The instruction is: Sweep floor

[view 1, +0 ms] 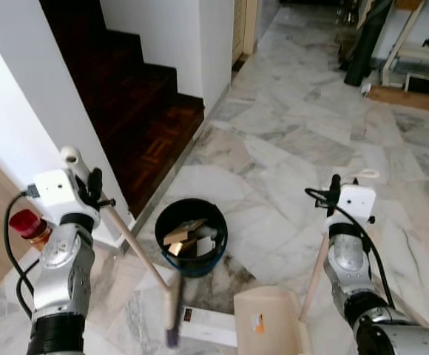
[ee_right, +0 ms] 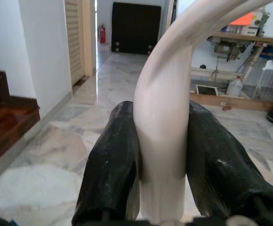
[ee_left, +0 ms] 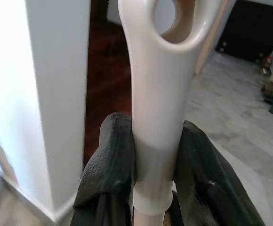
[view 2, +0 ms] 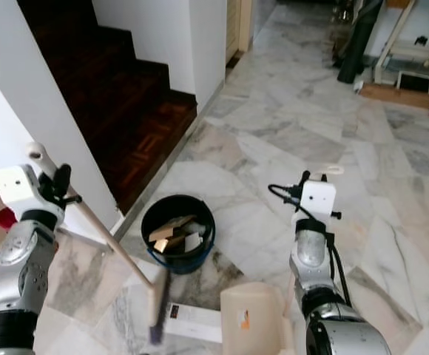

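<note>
One target: white flat litter (view 1: pixel 213 327) on the floor, between broom head (view 1: pixel 173 314) and dustpan (view 1: pixel 270 319), touching or just beside both.
Broom axis: handle (view 1: pixel 137 246) slants up to left tool (ee_left: pixel 157 155), clamped on its top.
Right tool (ee_right: pixel 161 155): clamped on the dustpan handle (near its top).
Surroundings: marble floor (view 1: pixel 311 133); black bin (view 1: pixel 191 235) just beyond; stairs (view 1: pixel 137 103).

The floor (view 1: pixel 296 140) is polished marble, grey-veined and glossy, while the stair treads (view 1: pixel 137 111) at upper left are dark, shiny parquet wood beside matt white painted walls (view 1: pixel 22 111). The broom handle (ee_left: pixel 157 94) and the dustpan handle (ee_right: pixel 167 117) look like smooth, glossy cream plastic, each clamped between matt black, rubbery textured fingers (ee_left: pixel 110 165). The dustpan (view 1: pixel 270 322) is matt beige plastic, the bucket (view 1: pixel 191 231) dark smooth plastic, and the arms (view 1: pixel 63 270) brushed silver metal.
</note>
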You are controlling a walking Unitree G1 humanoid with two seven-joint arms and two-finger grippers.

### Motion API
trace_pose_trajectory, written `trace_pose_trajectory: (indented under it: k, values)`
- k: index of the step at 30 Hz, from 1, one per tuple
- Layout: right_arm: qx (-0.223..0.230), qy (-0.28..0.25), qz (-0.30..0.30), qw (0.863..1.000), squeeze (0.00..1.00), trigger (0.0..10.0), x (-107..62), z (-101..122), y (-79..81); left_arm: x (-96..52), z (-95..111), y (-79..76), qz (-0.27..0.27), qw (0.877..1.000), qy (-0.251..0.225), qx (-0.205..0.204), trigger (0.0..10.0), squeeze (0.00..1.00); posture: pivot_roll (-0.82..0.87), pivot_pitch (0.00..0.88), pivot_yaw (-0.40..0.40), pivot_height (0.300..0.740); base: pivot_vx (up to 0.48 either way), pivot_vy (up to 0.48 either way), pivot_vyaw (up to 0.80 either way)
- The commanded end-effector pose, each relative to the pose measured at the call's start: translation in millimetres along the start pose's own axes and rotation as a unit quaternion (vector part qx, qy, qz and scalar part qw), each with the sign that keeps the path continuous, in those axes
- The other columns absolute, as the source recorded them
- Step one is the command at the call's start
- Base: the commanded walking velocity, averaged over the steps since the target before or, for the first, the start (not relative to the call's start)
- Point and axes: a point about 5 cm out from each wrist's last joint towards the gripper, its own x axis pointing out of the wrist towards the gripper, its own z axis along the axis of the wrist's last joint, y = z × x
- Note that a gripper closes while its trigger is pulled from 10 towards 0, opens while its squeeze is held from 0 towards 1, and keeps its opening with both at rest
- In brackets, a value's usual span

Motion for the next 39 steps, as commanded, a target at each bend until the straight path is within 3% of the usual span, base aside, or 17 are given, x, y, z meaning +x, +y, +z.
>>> trace_pose_trajectory:
  k: [1,8,11,13,16,25,32,37,39]
  values:
    - [-0.002,-0.011,-0.002,1.000,0.00,10.0,1.4,3,-1.4,-1.6,6,3.2,0.003,1.000,-0.011,-0.009,10.0,0.00,0.22,0.175,0.031,0.740,0.000,0.000,0.00]
    - [-0.014,-0.014,0.001,1.000,0.00,10.0,0.1,1,-5.7,-23.4,2,19.4,0.042,0.999,-0.005,0.017,10.0,0.00,0.23,0.215,0.004,0.740,0.000,0.000,0.00]
    - [-0.018,-0.013,0.003,1.000,0.00,10.0,-1.5,0,-6.8,-33.3,8,26.4,0.048,0.997,-0.015,0.064,10.0,0.00,0.23,0.238,-0.001,0.740,0.000,0.000,0.00]
    - [-0.019,-0.018,-0.003,1.000,0.00,10.0,-3.4,-1,-9.2,-42.2,14,31.4,0.050,0.992,-0.026,0.116,10.0,0.00,0.23,0.253,0.000,0.740,0.000,0.000,0.00]
    - [-0.016,-0.020,-0.008,1.000,0.00,10.0,-3.7,-1,-10.2,-44.7,20,32.8,0.053,0.988,-0.039,0.138,10.0,0.00,0.23,0.261,0.004,0.740,0.000,0.000,0.00]
    - [-0.034,-0.032,-0.004,0.999,0.00,10.0,-7.2,-1,-7.0,-53.1,43,30.9,0.058,0.984,-0.066,0.154,10.0,0.00,0.28,0.318,0.013,0.740,0.000,0.000,0.00]
    - [-0.039,-0.036,-0.003,0.999,0.00,10.0,-8.4,-1,-4.1,-59.0,45,28.9,0.050,0.985,-0.054,0.158,10.0,0.00,0.29,0.348,0.022,0.740,0.000,0.000,0.00]
    - [-0.023,-0.061,-0.004,0.998,0.00,10.0,1.4,15,6.5,-56.3,41,22.4,0.047,0.987,-0.050,0.146,10.0,0.00,0.27,0.354,0.020,0.740,0.000,0.000,0.00]
    - [-0.043,-0.056,0.003,0.998,0.00,10.0,6.0,17,11.2,-56.2,40,19.1,0.043,0.988,-0.049,0.143,10.0,0.00,0.27,0.354,0.020,0.740,0.000,0.000,0.00]
